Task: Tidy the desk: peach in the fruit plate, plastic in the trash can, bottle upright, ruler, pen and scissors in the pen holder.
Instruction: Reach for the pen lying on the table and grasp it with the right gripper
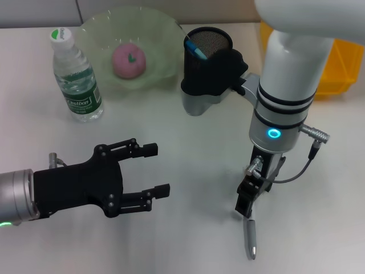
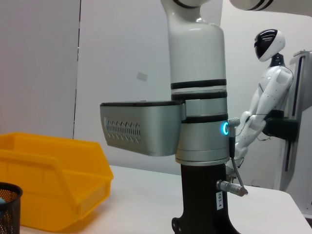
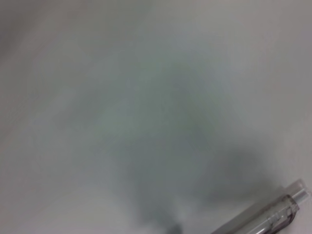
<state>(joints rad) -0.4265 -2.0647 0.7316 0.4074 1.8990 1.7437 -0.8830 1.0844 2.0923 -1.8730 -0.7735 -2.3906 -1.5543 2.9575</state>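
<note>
**Inspector:** Report the right arm.

**Assistant:** The right gripper [image 1: 247, 206] points straight down at the white desk [image 1: 188, 165], at the near right of the work area. Its tip sits at the upper end of a grey pen [image 1: 250, 238] lying flat on the desk. The fingers are partly open. The right wrist view shows only blurred desk surface and the clear end of the pen [image 3: 265, 217] at one corner.

**Inspector:** And the left?

**Assistant:** The left gripper [image 1: 157, 169] hovers at the near left, fingers spread wide, nothing between them. It is well apart from the pen.

**Inspector:** Location of the remaining task items.

**Assistant:** The peach [image 1: 129, 60] lies inside the green fruit plate [image 1: 97, 34] at the far centre. The water bottle [image 1: 76, 77] stands upright just beside the plate, on its left, cap on. The black mesh pen holder [image 1: 208, 54] stands to the right of the plate, near the right arm's elbow housing, with a blue-tipped item [image 1: 195, 49] leaning inside it. A yellow bin [image 1: 339, 65] sits at the far right, partly behind the right arm; the left wrist view also shows that yellow bin [image 2: 53, 180] beyond the pen holder rim [image 2: 9, 195].
</note>
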